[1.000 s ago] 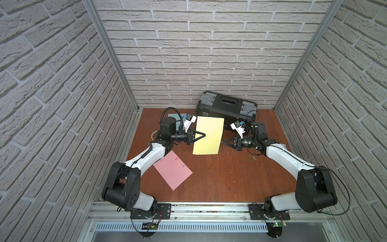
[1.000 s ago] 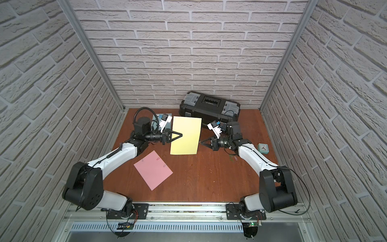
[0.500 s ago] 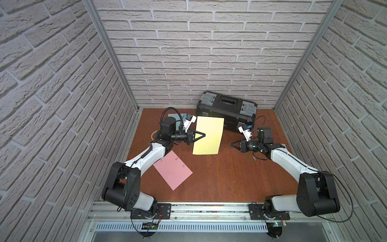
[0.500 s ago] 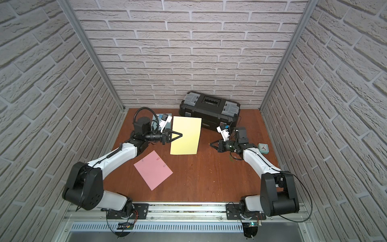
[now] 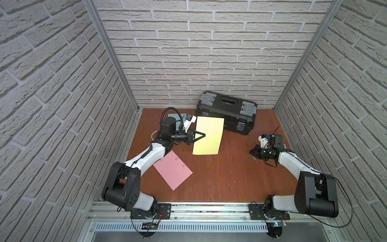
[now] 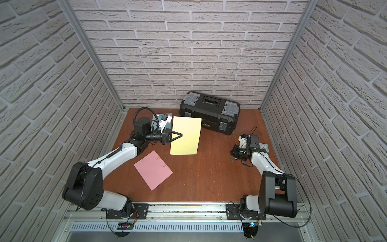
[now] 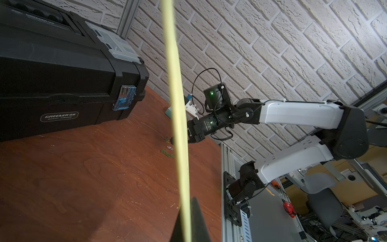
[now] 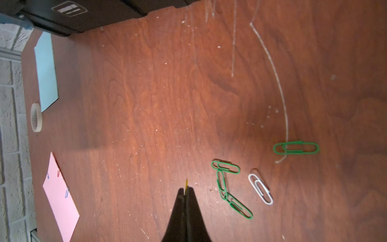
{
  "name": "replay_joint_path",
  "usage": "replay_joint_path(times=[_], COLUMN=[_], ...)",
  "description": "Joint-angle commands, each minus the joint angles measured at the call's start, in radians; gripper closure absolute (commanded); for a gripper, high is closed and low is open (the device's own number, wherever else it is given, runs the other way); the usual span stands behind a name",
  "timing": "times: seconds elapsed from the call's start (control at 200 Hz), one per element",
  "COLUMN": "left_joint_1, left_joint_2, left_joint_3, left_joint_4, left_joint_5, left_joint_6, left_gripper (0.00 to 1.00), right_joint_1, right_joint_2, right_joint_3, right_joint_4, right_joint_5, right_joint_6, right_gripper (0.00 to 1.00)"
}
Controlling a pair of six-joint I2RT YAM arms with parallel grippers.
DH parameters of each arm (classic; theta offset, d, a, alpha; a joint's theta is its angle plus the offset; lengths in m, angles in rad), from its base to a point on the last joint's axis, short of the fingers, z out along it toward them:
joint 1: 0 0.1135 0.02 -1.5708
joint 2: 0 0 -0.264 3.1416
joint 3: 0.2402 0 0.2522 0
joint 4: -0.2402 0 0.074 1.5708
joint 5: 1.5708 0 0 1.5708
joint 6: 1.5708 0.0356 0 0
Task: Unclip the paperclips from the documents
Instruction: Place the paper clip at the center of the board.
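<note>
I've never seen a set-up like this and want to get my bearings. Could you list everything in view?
toolbox: 1, black with grey latches, back of table
yellow paper sheet: 1, yellow, lifted off the table
pink paper sheet: 1, pink, flat, front left
light blue paper sheet: 1, light blue, back left, partly behind the left arm
clipped paperclips: 3, blue and reddish, on the pink sheet's edge
loose paperclips: 5, four green, one white, on the table at right
yellow paperclip: 1, yellow, only its tip shows
tape roll: 1, pale, left edge
small teal clock: 1, teal, right edge
table: 1, reddish-brown wood
left gripper: 1, black, shut on the yellow sheet
right gripper: 1, black, shut on the yellow clip
</note>
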Motion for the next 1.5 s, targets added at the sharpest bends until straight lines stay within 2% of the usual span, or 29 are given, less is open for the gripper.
replay_joint_path(times=[0.0, 0.245, 0.69, 0.925, 1.04, 1.255, 1.495], left_joint_1=[0.008, 0.007, 0.007, 0.007, 0.012, 0.058, 0.126], left_joint_2=[-0.014, -0.012, -0.017, -0.018, -0.023, -0.032, 0.014], left_joint_3=[0.008, 0.01, 0.007, 0.01, 0.019, 0.021, 0.083], left_joint_4=[0.025, 0.022, 0.011, -0.01, -0.073, -0.141, -0.252], left_joint_5=[0.004, 0.003, -0.007, -0.034, -0.101, -0.287, -0.408], left_joint_6=[0.024, 0.026, 0.031, 0.044, 0.08, 0.099, 0.097], left_gripper=[1.0, 1.0, 1.0, 1.0, 1.0, 1.0, 1.0], right_joint_1=[-0.012, -0.021, -0.021, -0.022, -0.02, 0.027, 0.089], right_joint_2=[0.012, 0.031, 0.042, 0.033, 0.026, 0.011, -0.028], right_joint_3=[-0.007, -0.008, 0.0, 0.002, 0.003, 0.04, 0.082], right_joint_4=[-0.028, -0.049, -0.066, -0.068, -0.06, -0.081, -0.106], right_joint_5=[0.078, 0.118, 0.133, 0.117, 0.089, -0.002, -0.033], right_joint_6=[0.02, 0.012, 0.001, -0.002, -0.001, -0.034, -0.043], right_gripper=[0.97, 0.96, 0.77, 0.74, 0.69, 0.49, 0.42])
